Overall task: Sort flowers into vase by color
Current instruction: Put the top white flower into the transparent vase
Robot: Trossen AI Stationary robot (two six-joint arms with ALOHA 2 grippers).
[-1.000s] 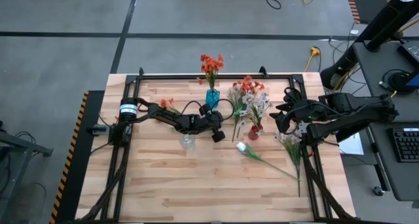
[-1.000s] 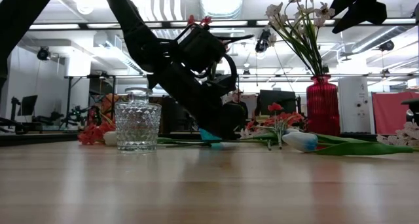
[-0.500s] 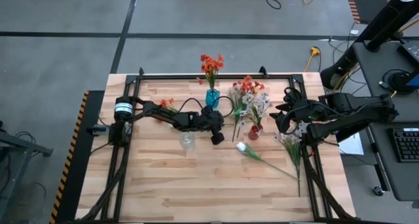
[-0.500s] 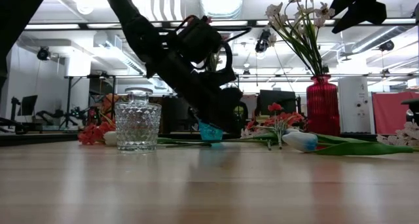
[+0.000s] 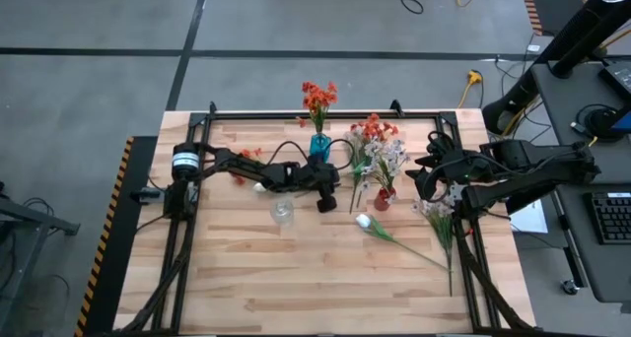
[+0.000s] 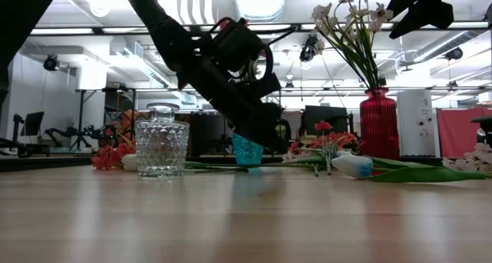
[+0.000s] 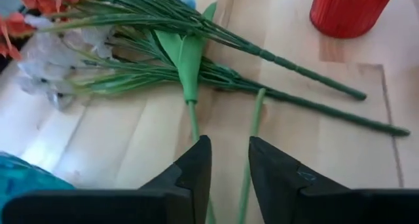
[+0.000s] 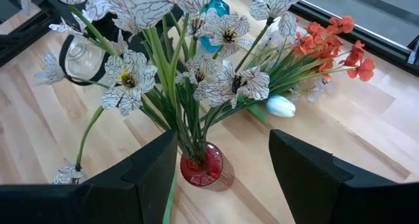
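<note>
My left gripper [image 5: 330,199] hovers mid-table between the clear glass vase [image 5: 282,212] and the red vase [image 5: 383,198]. It is narrowly open above the loose green stems [image 7: 252,129] lying on the table; one stem runs under the gap. The blue vase [image 5: 319,146] holds orange-red blossoms [image 5: 317,99]. Pale blossoms [image 8: 196,67] stand in the red vase. My right gripper [image 8: 222,142] is partly open above that bunch. A white tulip [image 5: 365,222] and a pale bunch [image 5: 439,217] lie flat on the table. More orange blossoms [image 5: 246,156] lie beside the left arm.
Loose orange and pale sprays [image 5: 365,138] lie between the blue and red vases. The tulip's long stem [image 5: 419,250] runs toward the table's right near corner. Black rails [image 5: 296,115] frame the table's far and side edges. Bare wood [image 5: 296,278] fills the near half.
My left arm has swung toward the table's far edge, and its gripper has risen a little and shifted slightly far and left. In the low view this uncovers the blue vase behind it. The right arm and the flowers have stayed put.
</note>
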